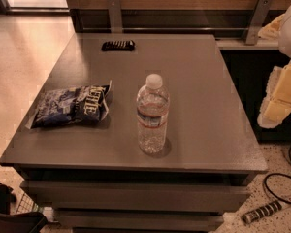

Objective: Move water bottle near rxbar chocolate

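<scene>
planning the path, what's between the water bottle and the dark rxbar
Camera view: bare grey tabletop between clear plastic water bottle and small dark rxbar chocolate wrapper; gripper hangs beyond the table's right edge.

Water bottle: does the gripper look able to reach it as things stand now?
Probably yes. The gripper hangs beyond the right edge of the table; the water bottle stands upright near the front, with only bare surface between them. The chip bag lies on the bottle's other side.
</scene>
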Action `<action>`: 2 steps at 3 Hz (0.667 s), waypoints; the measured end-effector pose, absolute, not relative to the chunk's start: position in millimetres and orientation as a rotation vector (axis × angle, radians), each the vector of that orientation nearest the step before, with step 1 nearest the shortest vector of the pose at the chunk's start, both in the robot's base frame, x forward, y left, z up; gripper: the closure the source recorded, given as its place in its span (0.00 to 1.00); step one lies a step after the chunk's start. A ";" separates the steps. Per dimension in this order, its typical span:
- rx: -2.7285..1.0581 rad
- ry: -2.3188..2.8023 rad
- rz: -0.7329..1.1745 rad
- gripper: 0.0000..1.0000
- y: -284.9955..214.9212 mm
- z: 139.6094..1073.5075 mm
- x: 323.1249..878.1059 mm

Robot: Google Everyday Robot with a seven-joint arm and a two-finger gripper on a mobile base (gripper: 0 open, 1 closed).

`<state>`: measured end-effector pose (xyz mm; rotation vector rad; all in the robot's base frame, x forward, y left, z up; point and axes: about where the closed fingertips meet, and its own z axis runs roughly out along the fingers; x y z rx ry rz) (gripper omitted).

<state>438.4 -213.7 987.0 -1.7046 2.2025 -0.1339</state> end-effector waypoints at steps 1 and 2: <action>-1.703 2.201 -0.126 0.00 -212.5 985.9 439.1; -1.698 2.194 -0.098 0.00 -208.3 982.0 441.5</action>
